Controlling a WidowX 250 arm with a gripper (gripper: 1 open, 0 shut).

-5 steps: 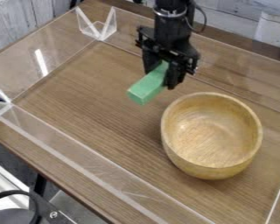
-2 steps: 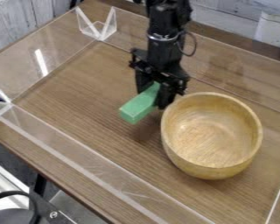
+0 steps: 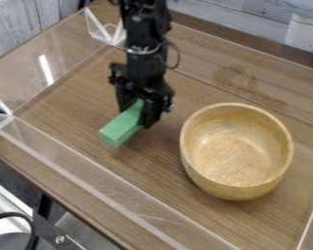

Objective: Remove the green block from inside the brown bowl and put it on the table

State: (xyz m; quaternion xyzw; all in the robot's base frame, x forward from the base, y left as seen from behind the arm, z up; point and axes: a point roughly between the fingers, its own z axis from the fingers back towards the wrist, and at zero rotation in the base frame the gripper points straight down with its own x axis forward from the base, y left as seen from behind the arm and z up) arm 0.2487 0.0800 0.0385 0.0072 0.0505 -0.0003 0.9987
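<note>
The green block (image 3: pixel 121 127) hangs tilted in my gripper (image 3: pixel 142 104), its lower end close to or touching the table (image 3: pixel 81 103). The black gripper points straight down and is shut on the block's upper end. The brown bowl (image 3: pixel 237 149) stands empty to the right of the gripper, a short gap away from the block.
Low clear acrylic walls (image 3: pixel 67 176) edge the table on the front, left and back. A clear bracket (image 3: pixel 110 27) stands at the back wall. Bare wood lies to the left and in front of the block.
The gripper has carried the green block left and down, away from the bowl's rim, towards the tabletop. The bowl has not moved.
</note>
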